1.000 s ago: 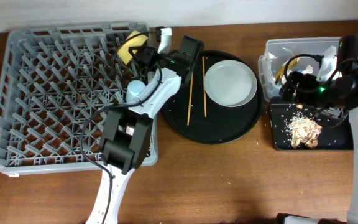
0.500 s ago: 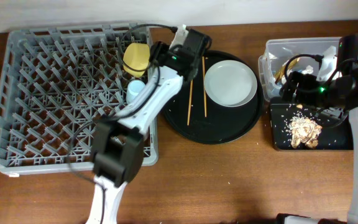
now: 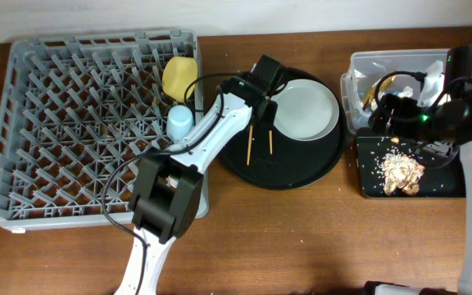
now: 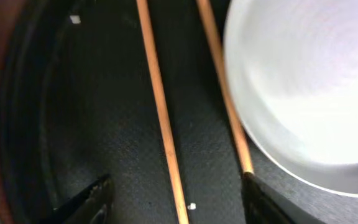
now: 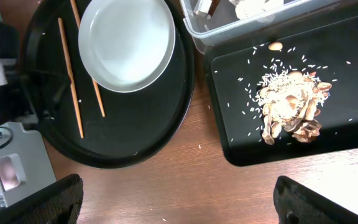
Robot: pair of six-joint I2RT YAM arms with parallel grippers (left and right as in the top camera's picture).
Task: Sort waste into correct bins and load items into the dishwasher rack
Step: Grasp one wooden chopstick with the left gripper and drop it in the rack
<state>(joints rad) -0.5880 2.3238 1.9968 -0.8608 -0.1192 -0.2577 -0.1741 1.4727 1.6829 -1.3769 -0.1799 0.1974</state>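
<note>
My left gripper stands spread and empty just above two thin wooden chopsticks on the round black tray, beside the pale grey round plate. Farther off, my right gripper gapes wide near beige food scraps in the shallow black rectangular tray.

Soft, even light; left wrist close-up blurred, plate glaring white.

Grey dishwasher rack holds a yellow bowl on edge and a light blue cup by its right wall; right of the rack lie two parallel chopsticks, a pale empty plate, and farther off a clear tub and a black tray bearing beige scraps
</note>
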